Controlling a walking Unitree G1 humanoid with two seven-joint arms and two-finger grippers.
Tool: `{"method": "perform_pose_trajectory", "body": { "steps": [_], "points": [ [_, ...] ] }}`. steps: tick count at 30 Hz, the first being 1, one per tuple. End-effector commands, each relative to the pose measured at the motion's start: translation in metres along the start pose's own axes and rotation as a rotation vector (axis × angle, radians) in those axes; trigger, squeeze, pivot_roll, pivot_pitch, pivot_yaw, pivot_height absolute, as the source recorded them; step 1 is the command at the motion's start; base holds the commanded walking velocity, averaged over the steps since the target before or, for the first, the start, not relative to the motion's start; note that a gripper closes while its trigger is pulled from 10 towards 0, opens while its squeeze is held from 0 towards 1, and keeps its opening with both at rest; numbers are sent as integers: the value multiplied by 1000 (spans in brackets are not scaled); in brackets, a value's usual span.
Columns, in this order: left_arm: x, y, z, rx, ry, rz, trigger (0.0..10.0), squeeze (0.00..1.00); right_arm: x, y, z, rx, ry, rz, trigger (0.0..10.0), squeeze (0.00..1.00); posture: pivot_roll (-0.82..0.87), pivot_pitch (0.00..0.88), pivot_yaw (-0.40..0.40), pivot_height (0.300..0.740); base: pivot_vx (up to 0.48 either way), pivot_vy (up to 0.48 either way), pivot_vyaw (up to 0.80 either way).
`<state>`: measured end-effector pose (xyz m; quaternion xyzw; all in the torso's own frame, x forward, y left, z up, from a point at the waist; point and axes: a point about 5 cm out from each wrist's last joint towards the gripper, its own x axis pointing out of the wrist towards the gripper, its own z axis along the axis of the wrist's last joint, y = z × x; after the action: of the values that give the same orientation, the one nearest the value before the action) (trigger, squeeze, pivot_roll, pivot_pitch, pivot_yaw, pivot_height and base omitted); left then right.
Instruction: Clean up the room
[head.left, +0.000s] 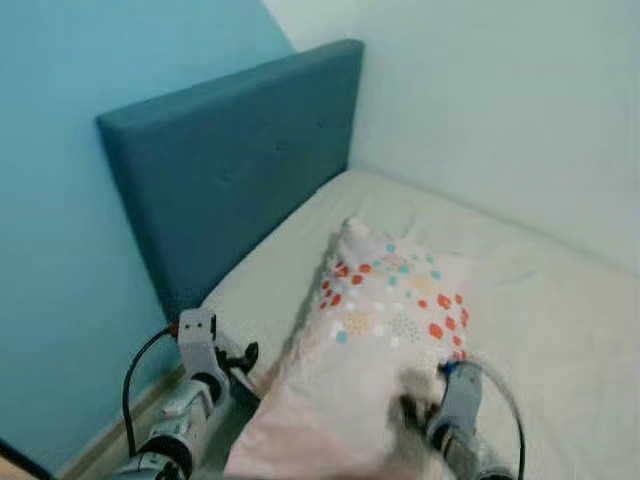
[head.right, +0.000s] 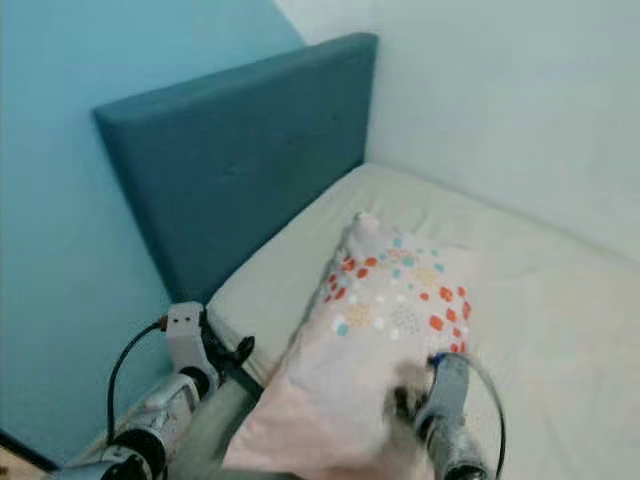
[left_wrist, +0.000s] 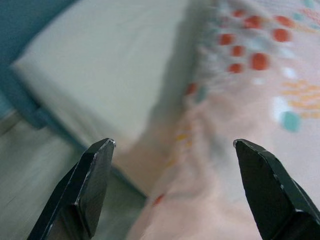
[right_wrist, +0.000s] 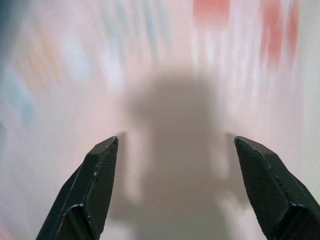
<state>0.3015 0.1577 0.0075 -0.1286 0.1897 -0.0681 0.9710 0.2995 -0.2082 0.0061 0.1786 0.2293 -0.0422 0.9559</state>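
Far left, a blue headboard (head.left: 235, 160) stands against the blue wall (head.left: 60, 250), with the mattress (head.left: 540, 330) running right from it along the pale wall.

The left gripper (left_wrist: 172, 192) hangs at the mattress's near left corner, its fingers spread wide with nothing between them; the wrist view looks past them onto the pillow's near left edge, just beside it.

The pillow (head.left: 385, 330), pale pink with red, teal and orange spots, lies on the near half of the mattress, its far corner pointing toward the headboard and its near end slumping over the edge.

The right gripper (right_wrist: 175, 187) is at the pillow's near right, fingers wide apart and holding nothing, the fabric close ahead.

The pillow looks soft, light and floppy. A pinch at a corner or along an edge seam should hold best; the middle would only bunch.
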Motion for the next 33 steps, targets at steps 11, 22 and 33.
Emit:
{"method": "perform_pose_trajectory", "body": {
  "steps": [11,22,33],
  "points": [
    [-1,-9,-13,41,80,-45,10000,0,-6,-36,33,-52,-110,-160,10000,0,-109,0,-24,740,0,0,-436],
    [-1,8,-5,87,72,99,10000,0,-3,-24,22,-79,-69,-114,10000,0,-121,0,-23,740,0,0,-799],
    [-8,38,-1,99,99,304,10000,0,0,-18,26,-93,-70,-86,10000,0,-124,0,-26,740,0,0,-142]
  ]
}}
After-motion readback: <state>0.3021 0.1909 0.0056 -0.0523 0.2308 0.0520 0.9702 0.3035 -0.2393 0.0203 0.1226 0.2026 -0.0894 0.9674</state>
